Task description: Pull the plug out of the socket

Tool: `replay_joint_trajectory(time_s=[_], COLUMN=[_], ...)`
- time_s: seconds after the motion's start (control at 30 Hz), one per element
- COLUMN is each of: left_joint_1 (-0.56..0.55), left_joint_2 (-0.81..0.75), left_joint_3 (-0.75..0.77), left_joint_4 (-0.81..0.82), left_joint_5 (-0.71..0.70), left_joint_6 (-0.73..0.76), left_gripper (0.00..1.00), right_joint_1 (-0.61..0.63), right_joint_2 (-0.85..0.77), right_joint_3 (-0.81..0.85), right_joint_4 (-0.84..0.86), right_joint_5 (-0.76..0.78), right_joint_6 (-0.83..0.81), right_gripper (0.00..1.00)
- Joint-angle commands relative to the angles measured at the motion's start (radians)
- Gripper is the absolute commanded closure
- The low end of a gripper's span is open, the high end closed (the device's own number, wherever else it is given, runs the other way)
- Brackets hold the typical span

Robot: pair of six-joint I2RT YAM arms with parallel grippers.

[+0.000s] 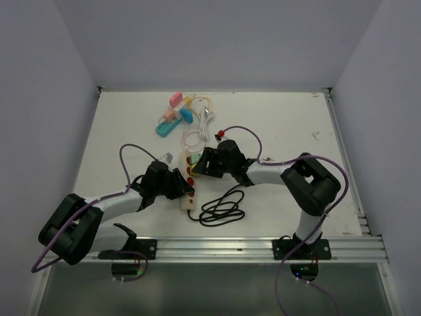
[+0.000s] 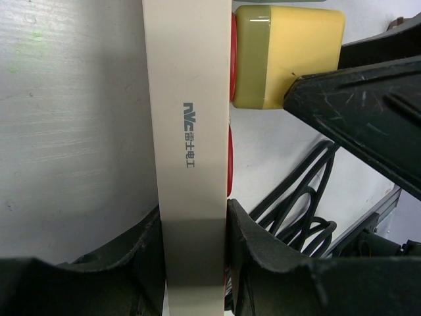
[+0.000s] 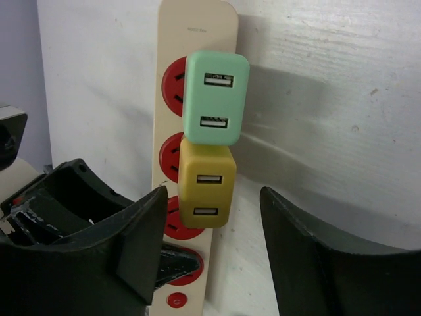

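A cream power strip [image 1: 189, 192] with red sockets lies mid-table. My left gripper [image 1: 182, 185] is shut on its sides near the switch end; the left wrist view shows both jaws pressed on the strip [image 2: 191, 131]. A green USB plug [image 3: 216, 97] and a yellow USB plug [image 3: 205, 184] sit plugged into the strip [image 3: 197, 20], side by side. My right gripper [image 3: 214, 224] is open, its jaws standing on either side of the yellow plug without touching it. The yellow plug also shows in the left wrist view [image 2: 286, 56].
The strip's black cable [image 1: 222, 205] lies coiled to the right of it near the front. Several coloured adapters [image 1: 176, 115] and white cables [image 1: 200, 128] lie at the back. An aluminium rail [image 1: 263, 247] runs along the near edge.
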Motion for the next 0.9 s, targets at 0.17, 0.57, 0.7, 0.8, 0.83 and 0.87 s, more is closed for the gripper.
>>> replay_joint_trajectory(time_s=[0.17, 0.57, 0.7, 0.8, 0.83, 0.87], left_joint_1=[-0.011, -0.008, -0.008, -0.008, -0.008, -0.008], left_joint_2=[0.011, 0.019, 0.014, 0.014, 0.014, 0.011], left_joint_3=[-0.034, -0.055, -0.054, -0.051, -0.051, -0.051], left_joint_4=[-0.058, -0.214, -0.265, -0.285, -0.288, -0.291], left_joint_5=[0.002, -0.139, -0.194, -0.202, -0.202, -0.203], left_joint_6=[0.051, -0.099, -0.132, -0.153, -0.159, -0.168], left_gripper=[1.0, 1.0, 1.0, 1.0, 1.0, 1.0], right_joint_1=[0.003, -0.082, -0.104, -0.11, -0.118, -0.124], right_joint_2=[0.055, -0.045, -0.082, -0.102, -0.112, -0.116], right_joint_3=[0.044, -0.139, -0.171, -0.174, -0.183, -0.189], right_joint_4=[0.162, 0.304, 0.35, 0.334, 0.333, 0.337], right_joint_5=[-0.039, -0.139, -0.191, -0.197, -0.197, -0.199], right_joint_6=[0.045, 0.096, 0.113, 0.1, 0.097, 0.102], right_gripper=[0.66, 1.0, 1.0, 1.0, 1.0, 1.0])
